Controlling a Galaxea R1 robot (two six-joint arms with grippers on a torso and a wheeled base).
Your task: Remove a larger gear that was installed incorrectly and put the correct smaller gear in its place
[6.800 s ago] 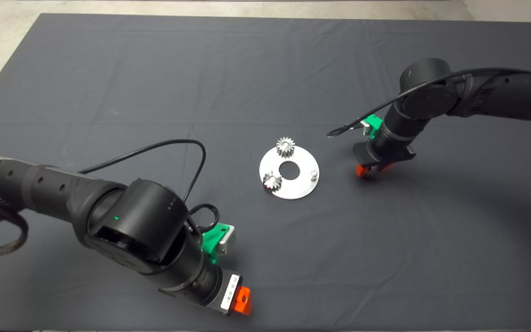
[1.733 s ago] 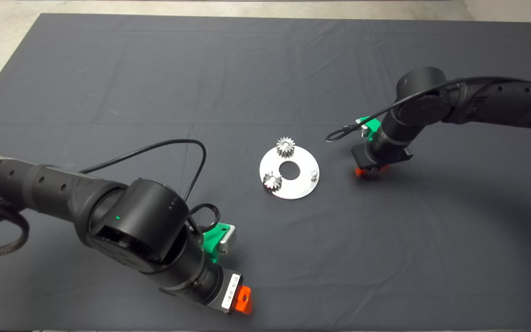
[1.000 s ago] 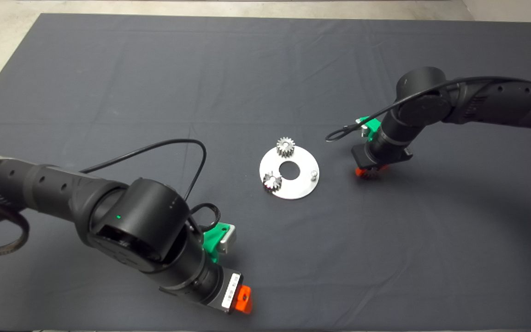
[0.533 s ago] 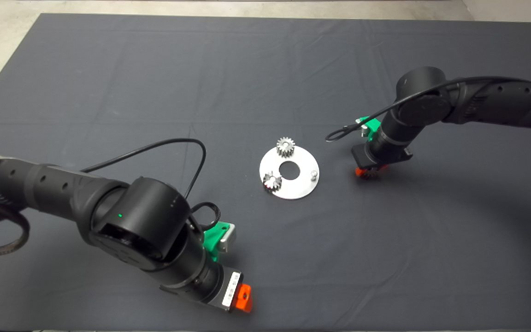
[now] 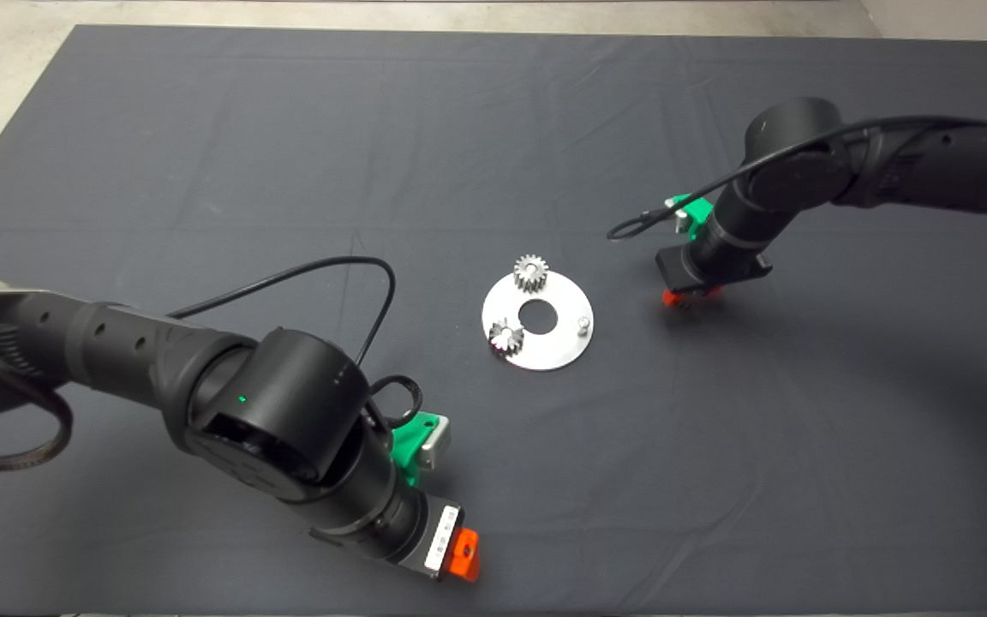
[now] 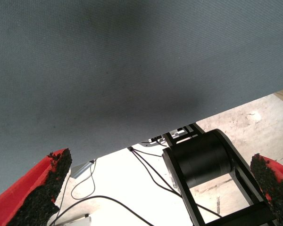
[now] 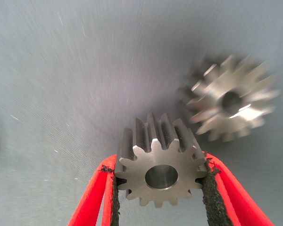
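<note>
- the right gripper (image 5: 689, 296) is hovering right of centre in the head view, just to the right of the round plate (image 5: 545, 347).
- its fingers (image 7: 211, 188) are pinching the smaller gear (image 7: 159, 174) by the teeth on two opposite sides, sitting at the bottom centre of the right wrist view.
- the gear's round hole is facing the wrist camera, so its axis is probably running along the fingers and down toward the table.
- the larger gear (image 7: 231, 101) is lying flat on the mat (image 5: 288, 128) at the upper right of the right wrist view. it is just beyond the held gear, off the plate and not touching the fingers. in the head view the gripper is hiding it.
- the bare pin (image 5: 582, 323) is standing on the plate's right side, on the edge nearest the right gripper. the coming move is turning on this: the pin is lying to the lower left of the held gear in the head view, a short way across.
- two silver gears are sitting on the plate, one at its top (image 5: 531, 272) and one at its left (image 5: 505, 336), both apart from the pin.
- the right arm is plainly the nearer one. the hole is probably needing to line up straight over the pin before lowering.
- the left gripper (image 5: 462, 555) is waiting at the lower centre of the head view, its fingers (image 6: 42, 188) spread wide and holding nothing.
</note>
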